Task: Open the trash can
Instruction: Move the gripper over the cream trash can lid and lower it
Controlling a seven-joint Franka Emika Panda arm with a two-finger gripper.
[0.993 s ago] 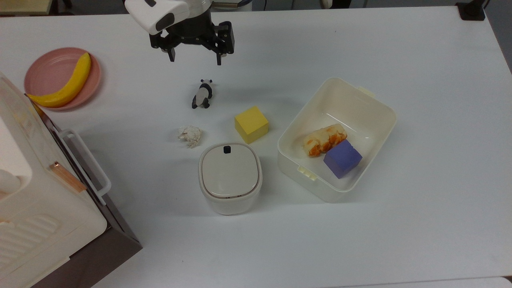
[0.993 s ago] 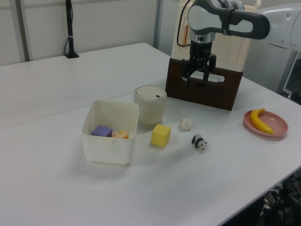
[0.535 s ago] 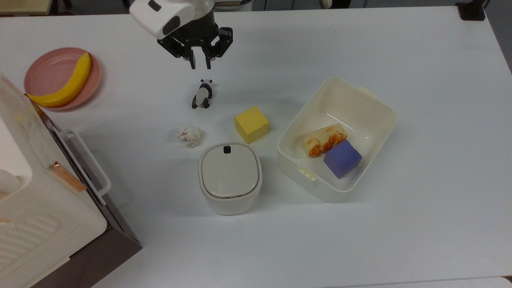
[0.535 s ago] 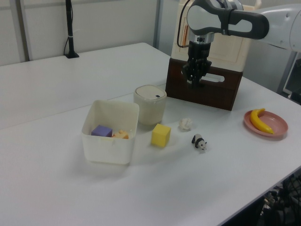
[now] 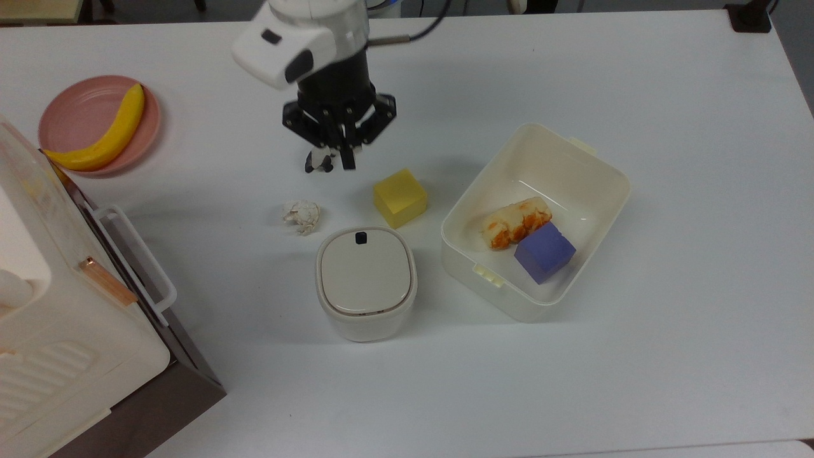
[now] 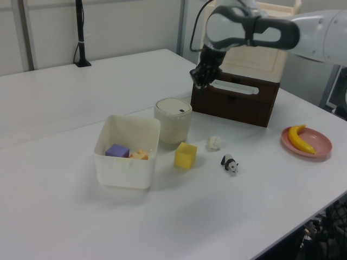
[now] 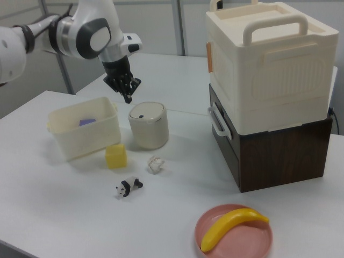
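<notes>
White boxy appliance (image 5: 57,318) on a dark base sat at 8 o'clock in the top view. Lidless cream tub (image 5: 591,159) at 3 o'clock held a purple cube (image 5: 544,252). Trash can (image 5: 365,283) stood near table centre, just beside the tub: cream-white, rounded-square, flat beige lid down, tiny black button (image 5: 360,238) at the lid's 12 o'clock edge. Gripper (image 5: 343,159) hung in the air at 12 o'clock from the can, fingers pressed together, holding nothing. Yellow cube (image 5: 399,197) lay between.
</notes>
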